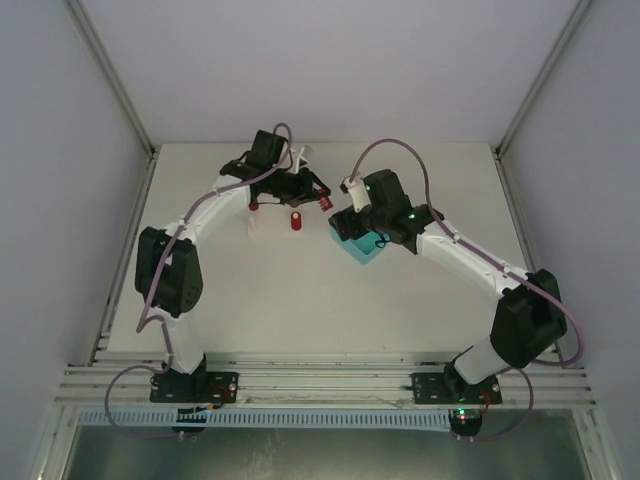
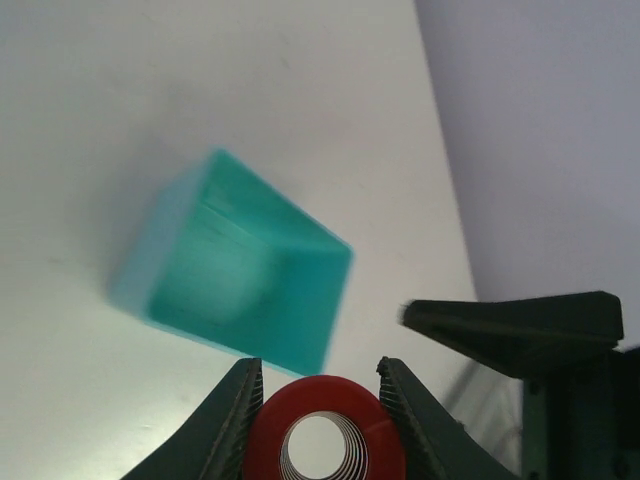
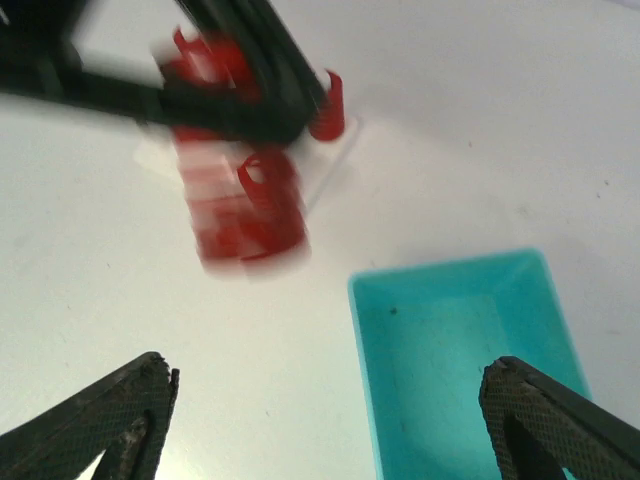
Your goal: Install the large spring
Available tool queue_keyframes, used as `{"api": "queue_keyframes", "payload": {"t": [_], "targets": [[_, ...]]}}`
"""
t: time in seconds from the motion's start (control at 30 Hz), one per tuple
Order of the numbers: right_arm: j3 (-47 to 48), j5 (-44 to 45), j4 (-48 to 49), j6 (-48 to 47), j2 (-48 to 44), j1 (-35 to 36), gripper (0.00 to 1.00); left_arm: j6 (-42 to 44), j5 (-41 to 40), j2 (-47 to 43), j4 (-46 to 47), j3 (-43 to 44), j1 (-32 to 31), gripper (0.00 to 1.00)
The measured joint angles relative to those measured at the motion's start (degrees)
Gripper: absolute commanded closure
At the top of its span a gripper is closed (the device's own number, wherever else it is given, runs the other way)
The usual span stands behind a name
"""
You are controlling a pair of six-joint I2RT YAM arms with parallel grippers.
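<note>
Ahead of the left gripper (image 2: 320, 373), one teal bin (image 2: 240, 270) is seen on the table (image 2: 120, 100), blurred, and a black part of the right arm juts in at the right. The spring (image 2: 330, 400) is pinched between the left fingers, its lower edge cut off by the frame. The right gripper (image 3: 330, 368) is spread wide, with the bin just ahead and to its right. Two more red pieces are counted beyond it, a cylinder (image 1: 296, 220) and a small piece (image 1: 255, 205). Both are clear enough to make out.
</note>
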Motion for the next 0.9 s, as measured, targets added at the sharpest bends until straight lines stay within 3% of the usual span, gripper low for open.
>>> {"api": "queue_keyframes", "payload": {"t": [0.07, 0.37, 0.57, 0.9], "targets": [[-0.8, 0.9, -1.0, 0.8, -0.7, 0.0, 0.01, 1.4, -4.0, -1.0, -1.2, 0.0, 1.2, 1.0], [-2.2, 6.8, -5.7, 5.9, -4.8, 0.0, 0.01, 6.8, -31.9, -11.6, -0.8, -8.0, 4.3, 1.0], [-2.0, 9.4, -7.8, 7.0, -4.8, -0.7, 0.01, 5.2, -47.1, -12.2, 0.4, -15.6, 4.2, 1.0], [0.5, 10.8, -10.2, 7.2, -4.5, -1.3, 0.01, 2.9, -55.8, -12.5, 4.7, -23.8, 4.2, 1.0]]}}
